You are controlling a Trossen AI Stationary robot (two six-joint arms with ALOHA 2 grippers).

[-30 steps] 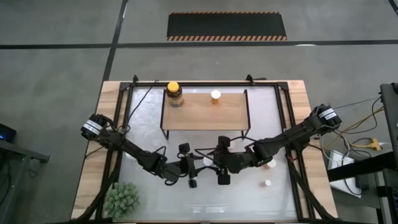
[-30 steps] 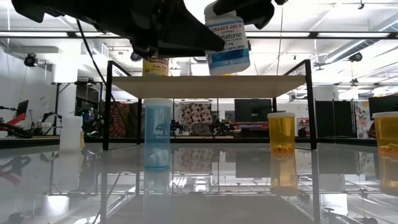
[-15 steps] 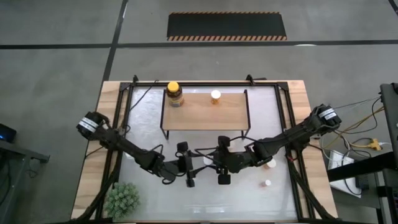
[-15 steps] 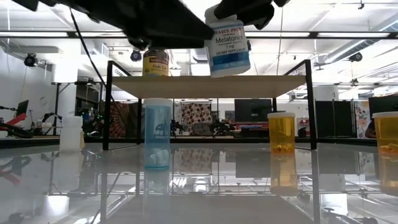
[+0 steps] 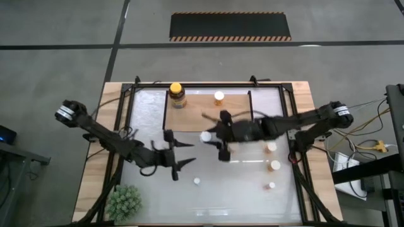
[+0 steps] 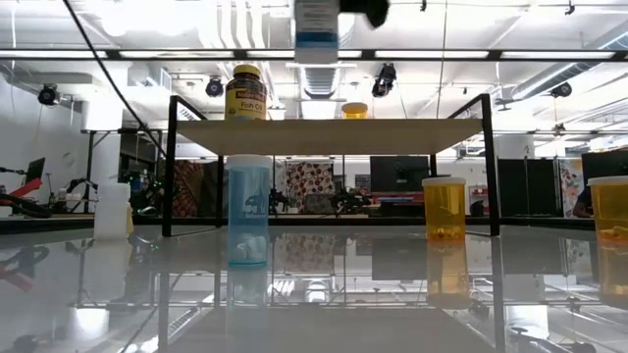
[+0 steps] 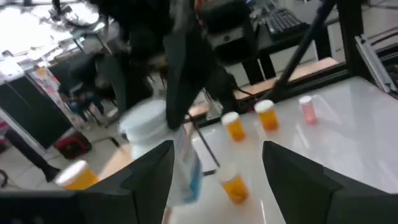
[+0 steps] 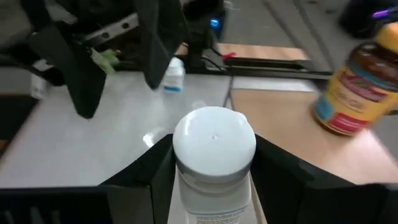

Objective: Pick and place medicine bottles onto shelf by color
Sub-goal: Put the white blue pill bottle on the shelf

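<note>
My right gripper [image 5: 218, 136] is shut on a white bottle [image 5: 206, 136] with a blue label [image 6: 316, 20], high above the table near the shelf's near edge. The shelf [image 5: 208, 116] is a light-wood board on black legs. An amber jar [image 5: 177, 94] and an orange pale-capped bottle [image 5: 219, 96] stand on it. My left gripper [image 5: 178, 156] is open over the table, left of the held bottle. Orange bottles [image 5: 271, 147] [image 5: 274, 166] and tiny pale ones [image 5: 197, 181] [image 5: 271, 186] stand on the table. My right gripper pinches the white bottle's body just below the cap [image 8: 212, 183], one finger [image 8: 160, 174] on each side. The fingers come level from the table's right. The bottle stands upright and is lifted clear, higher than the shelf board [image 6: 324, 123].
A pale blue bottle [image 6: 247, 211] and a white one [image 6: 111, 211] stand on the glossy top in front of the shelf. A green bushy plant [image 5: 123, 202] sits at the near left corner. Black frame rails [image 5: 297, 157] run along the table's sides.
My right gripper has carried the white bottle up and toward the far edge, from mid-table to the shelf's near edge, keeping it upright. My left gripper has drawn back toward the table's left, away from the bottle.
</note>
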